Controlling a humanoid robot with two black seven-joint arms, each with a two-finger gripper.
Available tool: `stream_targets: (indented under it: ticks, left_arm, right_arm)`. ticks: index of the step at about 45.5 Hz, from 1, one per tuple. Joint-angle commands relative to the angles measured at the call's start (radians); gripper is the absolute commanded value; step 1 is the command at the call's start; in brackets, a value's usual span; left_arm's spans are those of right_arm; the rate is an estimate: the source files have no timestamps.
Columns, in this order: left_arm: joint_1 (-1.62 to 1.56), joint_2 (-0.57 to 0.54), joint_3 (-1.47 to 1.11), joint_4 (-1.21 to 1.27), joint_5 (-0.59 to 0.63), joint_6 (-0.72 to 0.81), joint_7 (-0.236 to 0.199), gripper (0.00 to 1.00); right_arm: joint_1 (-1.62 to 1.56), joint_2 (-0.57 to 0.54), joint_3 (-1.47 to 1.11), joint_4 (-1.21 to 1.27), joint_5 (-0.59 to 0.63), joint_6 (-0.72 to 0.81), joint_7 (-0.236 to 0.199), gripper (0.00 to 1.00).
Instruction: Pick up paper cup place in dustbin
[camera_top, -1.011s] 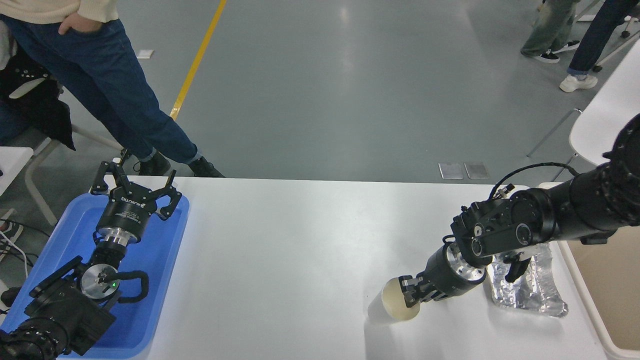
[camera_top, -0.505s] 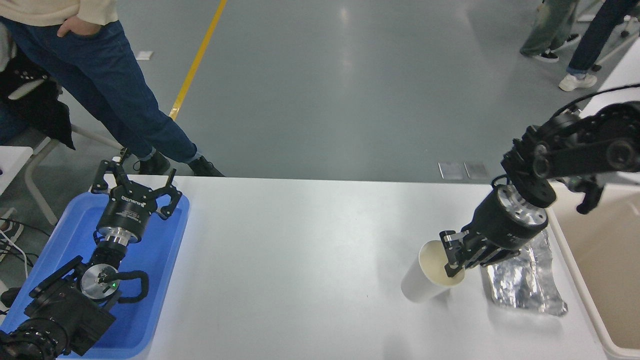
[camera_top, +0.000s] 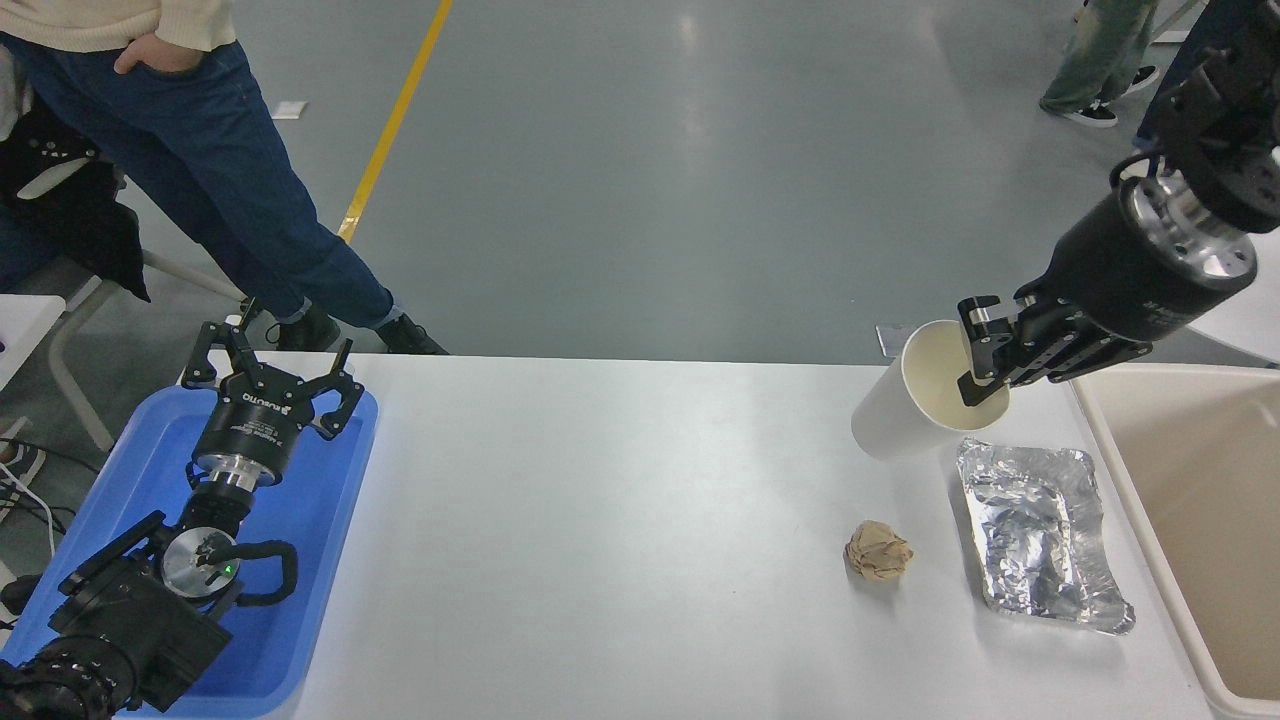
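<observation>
My right gripper (camera_top: 985, 375) is shut on the rim of the white paper cup (camera_top: 905, 405) and holds it tilted in the air above the table's far right part. The cup's cream inside faces me. The beige dustbin (camera_top: 1190, 510) stands at the table's right edge, to the right of the held cup. My left gripper (camera_top: 270, 375) is parked open over the blue tray at the lower left.
A crinkled silver foil tray (camera_top: 1035, 535) lies below the cup near the bin. A crumpled brown paper ball (camera_top: 878, 550) lies left of it. A blue tray (camera_top: 300, 560) sits at the left. People stand beyond the table's far side.
My right gripper has lifted the cup off the table and carried it up and to the right, toward the dustbin. The brown paper ball has come into view.
</observation>
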Motion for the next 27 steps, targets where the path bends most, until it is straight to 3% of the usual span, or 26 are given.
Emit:
stream_targets:
  ticks: [1, 13, 27]
  left_arm:
    - [0.000, 0.000, 0.000, 0.000, 0.000, 0.000, 0.000, 1.00]
    - [0.002, 0.002, 0.000, 0.000, 0.000, 0.000, -0.003, 1.00]
    - [0.003, 0.002, 0.000, 0.000, -0.002, 0.000, -0.005, 1.00]
  right_arm:
    - [0.031, -0.025, -0.112, -0.020, 0.000, 0.004, -0.001, 0.00]
    - [0.003, -0.121, -0.367, -0.154, -0.050, 0.004, -0.001, 0.00]
    - [-0.280, -0.249, -0.410, -0.433, -0.084, 0.004, -0.001, 0.00]
